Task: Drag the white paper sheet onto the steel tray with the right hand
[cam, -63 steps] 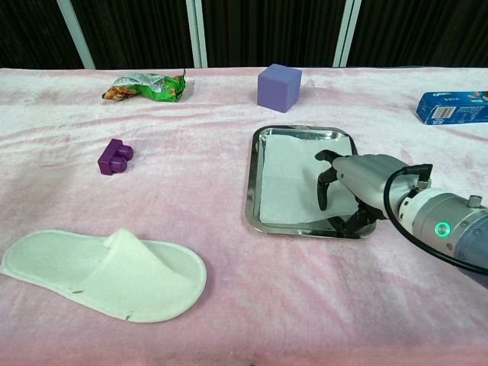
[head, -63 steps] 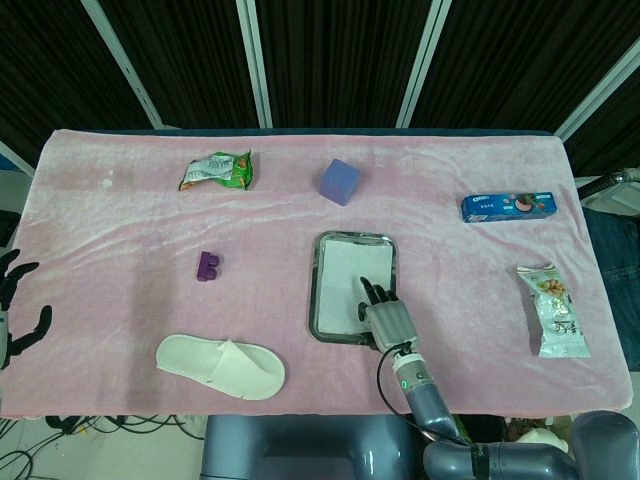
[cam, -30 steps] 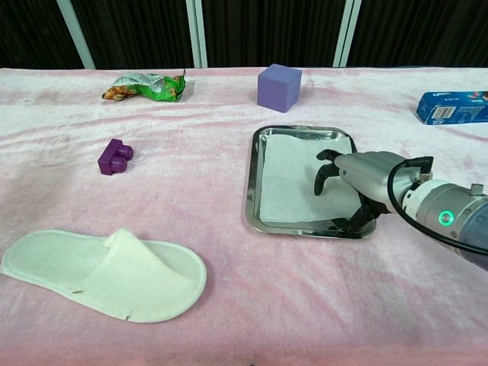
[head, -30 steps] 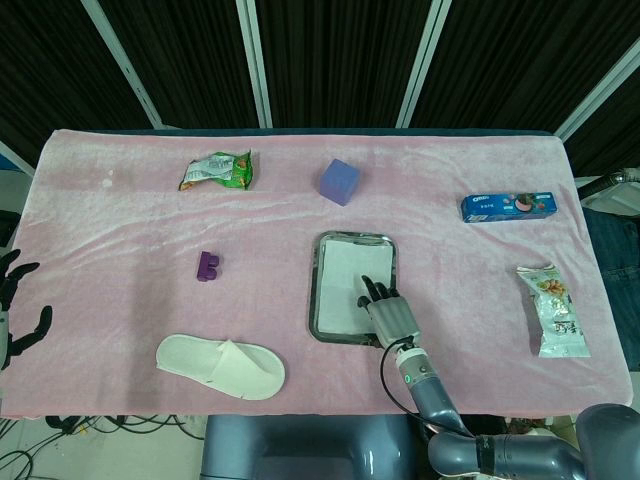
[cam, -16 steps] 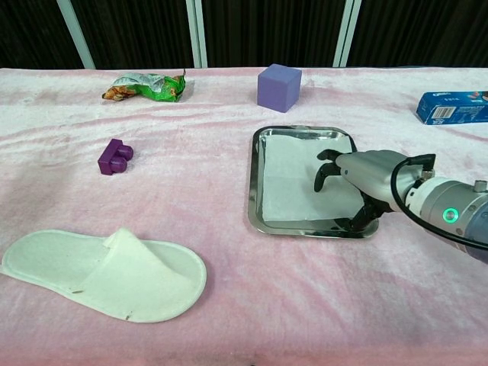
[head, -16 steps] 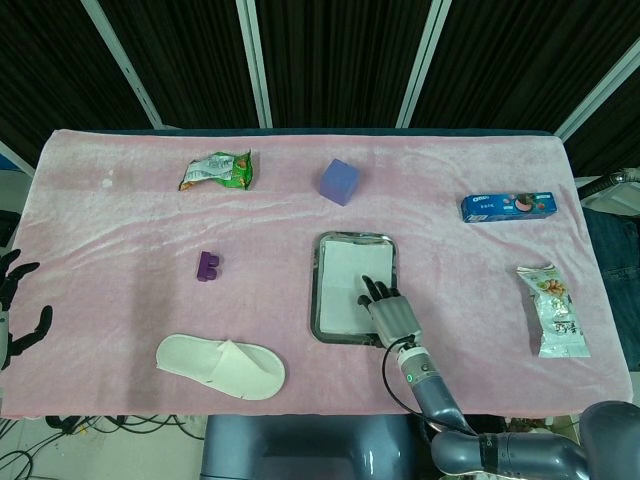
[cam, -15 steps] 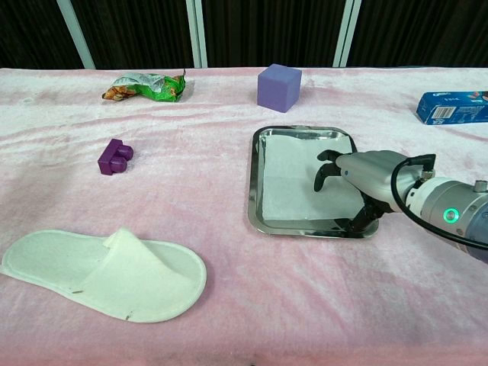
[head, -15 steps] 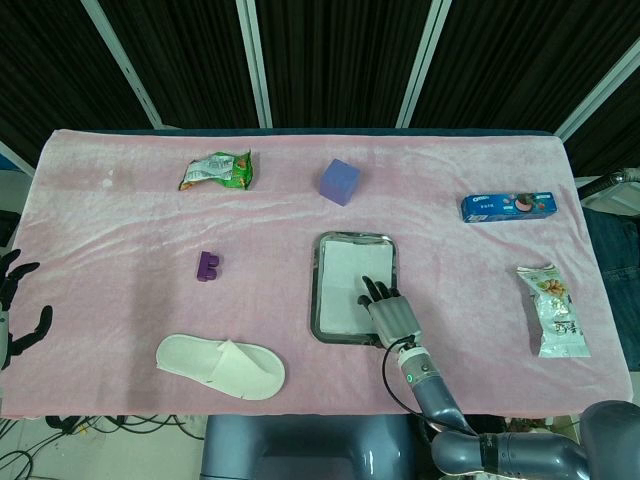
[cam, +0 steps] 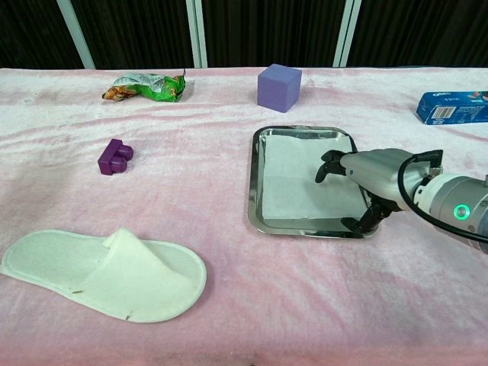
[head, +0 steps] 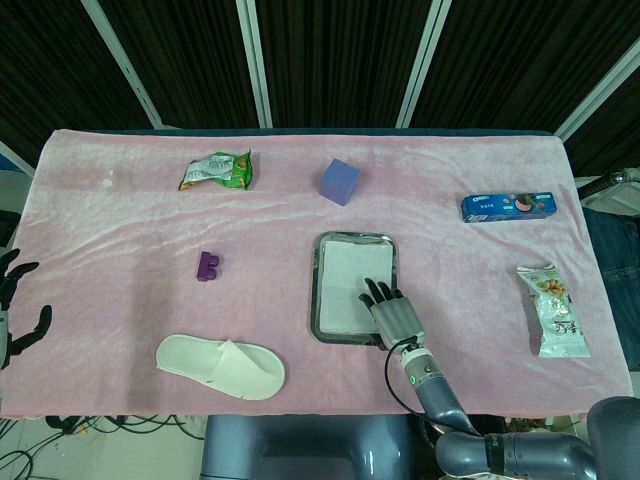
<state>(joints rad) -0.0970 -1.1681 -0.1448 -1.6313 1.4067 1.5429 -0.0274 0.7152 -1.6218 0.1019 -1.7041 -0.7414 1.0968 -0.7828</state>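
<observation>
Legible Oreo writing on the blue box (head: pixel 508 206). Right hand (cam: pixel 371 172) low over tray (cam: pixel 252 183), fingers (cam: pixel 329 165) curled down, touching paper (cam: pixel 301 181), gripping nothing. Left hand (head: pixel 12 305) at bench edge, fingers spread.

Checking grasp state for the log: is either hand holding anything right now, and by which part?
Nothing is gripped. The right hand hangs over the near right part of the white paper sheet in the steel tray; fingertip contact cannot be told. The left hand holds nothing.
</observation>
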